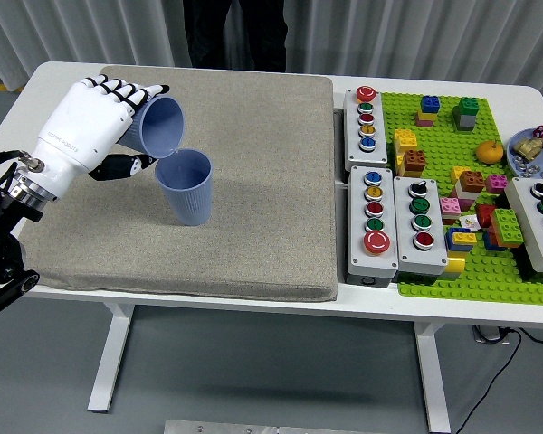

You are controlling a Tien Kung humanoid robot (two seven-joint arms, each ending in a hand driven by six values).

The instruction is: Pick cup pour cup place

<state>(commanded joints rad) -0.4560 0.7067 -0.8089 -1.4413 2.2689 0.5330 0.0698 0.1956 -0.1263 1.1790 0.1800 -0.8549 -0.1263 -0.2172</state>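
Currently the left hand (89,127) grips the tilted cup (161,127), fingers wrapped round its body, mouth angled down over the upright cup (185,186) on the grey mat (253,181); the tilted cup's base is hidden behind the fingers.

The left hand (90,127) grips a blue cup (162,126), tilted with its mouth down toward a second cup (185,186). That cup stands upright on the grey mat (253,181), just below the tilted rim.
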